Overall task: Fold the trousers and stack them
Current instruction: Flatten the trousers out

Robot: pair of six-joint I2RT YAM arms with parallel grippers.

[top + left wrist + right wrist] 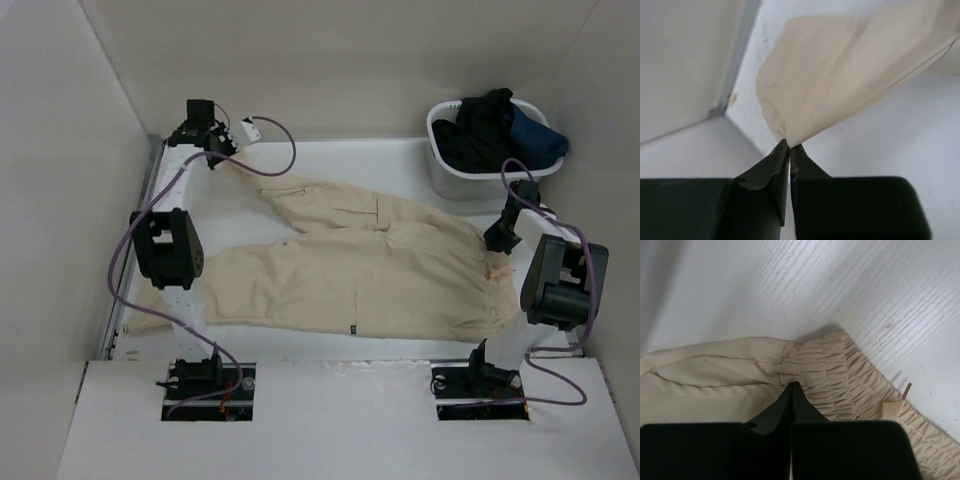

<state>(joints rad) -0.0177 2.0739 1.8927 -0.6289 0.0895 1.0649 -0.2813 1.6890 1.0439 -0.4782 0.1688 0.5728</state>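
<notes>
- Left fingers (782,156): pressed together and pinching the hem end of one leg of the trousers (370,270). The cloth fans out from the tips. They sit at the far left corner of the bench (340,160).
- Right fingers (786,396): pressed together on a bunched fold at the gathered elastic waistband, on the right side of the bench.
- Trousers: light beige, spread across the middle of the bench with the waist to the right and the legs running left.
  - The far leg stretches diagonally to the far left corner.
  - The near leg lies flat, and its end passes under the left arm.
  - A small dark tag (352,329) sits at the near edge.
- Basket (445,170): white, at the far right just beyond the right fingers. It holds black and dark-blue garments (495,125).
</notes>
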